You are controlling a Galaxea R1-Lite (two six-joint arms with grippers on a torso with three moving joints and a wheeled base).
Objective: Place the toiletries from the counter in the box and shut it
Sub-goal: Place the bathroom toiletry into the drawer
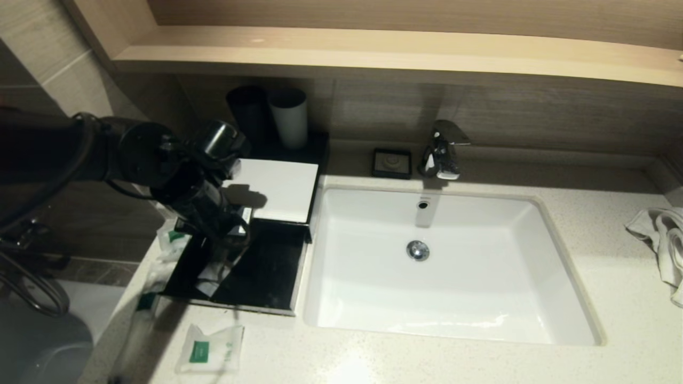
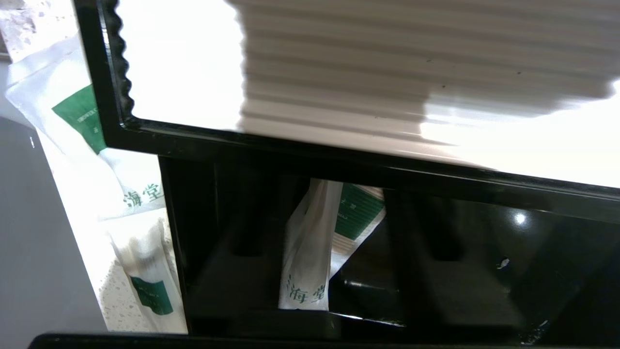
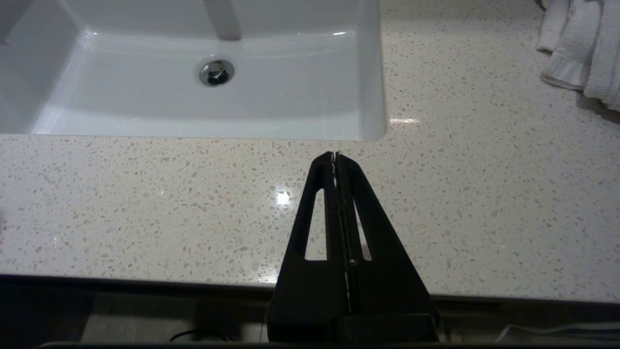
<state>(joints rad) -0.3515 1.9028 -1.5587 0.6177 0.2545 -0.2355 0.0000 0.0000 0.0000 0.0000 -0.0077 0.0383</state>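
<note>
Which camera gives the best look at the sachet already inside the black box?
The left wrist view: the sachet fills the middle, lying in the pulled-out drawer of the black box, green label readable. The head view shows it small, partly behind the left arm. The right wrist view misses it entirely.

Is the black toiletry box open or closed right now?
Open. The box shows its dark interior, its drawer is pulled out in front of the flat white top, and a sachet lies inside.

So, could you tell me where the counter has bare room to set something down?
The widest bare patch is right of the sink, up to the towel. The strip in front of the sink is also bare. It is crowded on the left: packets lie around the black box, where the left gripper works.
</note>
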